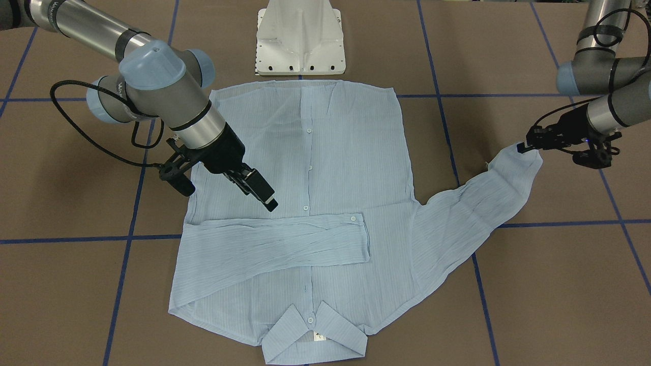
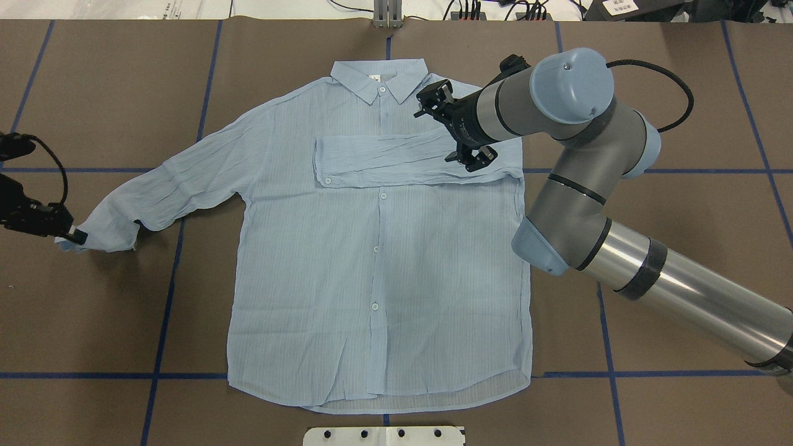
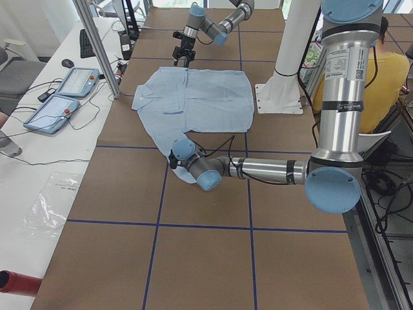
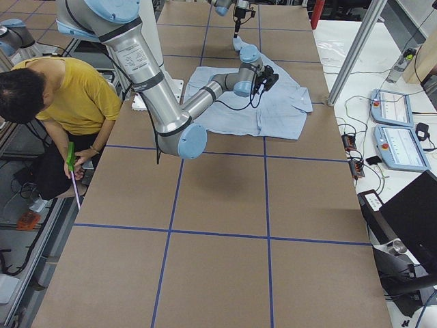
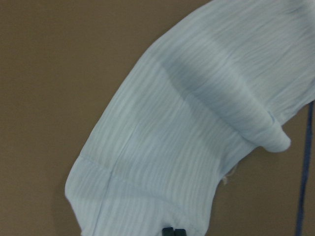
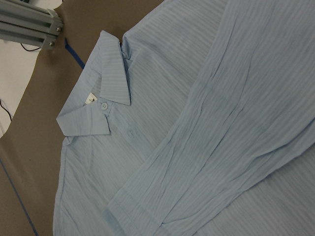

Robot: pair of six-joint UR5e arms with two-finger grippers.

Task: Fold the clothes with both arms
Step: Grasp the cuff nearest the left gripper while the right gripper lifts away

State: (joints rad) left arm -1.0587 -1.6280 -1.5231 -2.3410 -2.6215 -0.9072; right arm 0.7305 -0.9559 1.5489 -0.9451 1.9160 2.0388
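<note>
The brown table (image 1: 559, 284) carries the light blue shirt (image 1: 325, 152), which lies flat and buttoned under the right hand (image 1: 268, 201); one sleeve (image 1: 274, 244) lies folded across the chest just beyond that hand's tips; its fingers are wide apart; the left hand (image 1: 524, 147) is clamped on the cuff (image 1: 529, 160) of the outstretched sleeve, the shirt body well off to its side.
</note>
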